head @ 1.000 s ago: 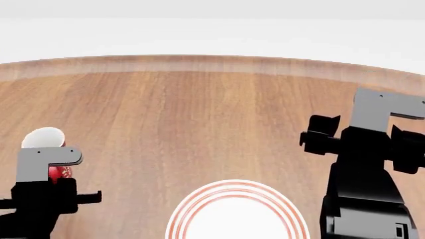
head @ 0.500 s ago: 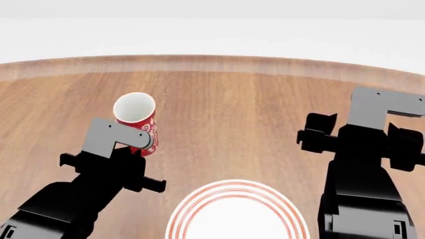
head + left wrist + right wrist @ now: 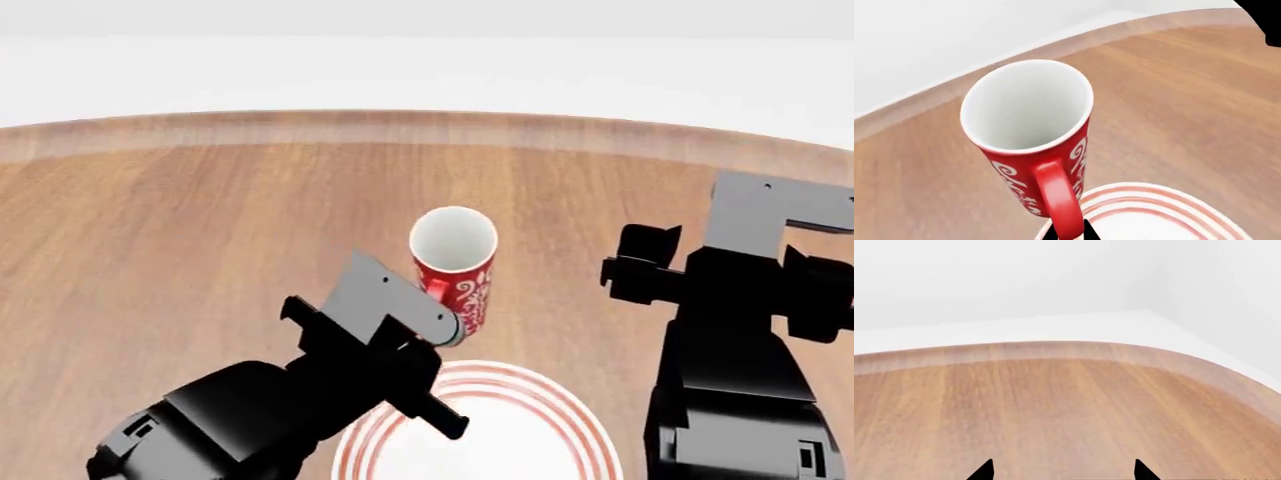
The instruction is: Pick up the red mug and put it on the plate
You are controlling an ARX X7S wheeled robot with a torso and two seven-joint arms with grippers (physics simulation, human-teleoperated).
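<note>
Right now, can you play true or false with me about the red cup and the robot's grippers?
1. The left gripper holds the red mug. True.
2. The red mug stands flat on the plate. False: it is held in the air, near the plate's far rim.
3. The right gripper is holding a white mug. False: it holds nothing and its fingertips are apart.
4. The mug is white inside. True.
5. The plate has blue rings. False: the rings are red.
</note>
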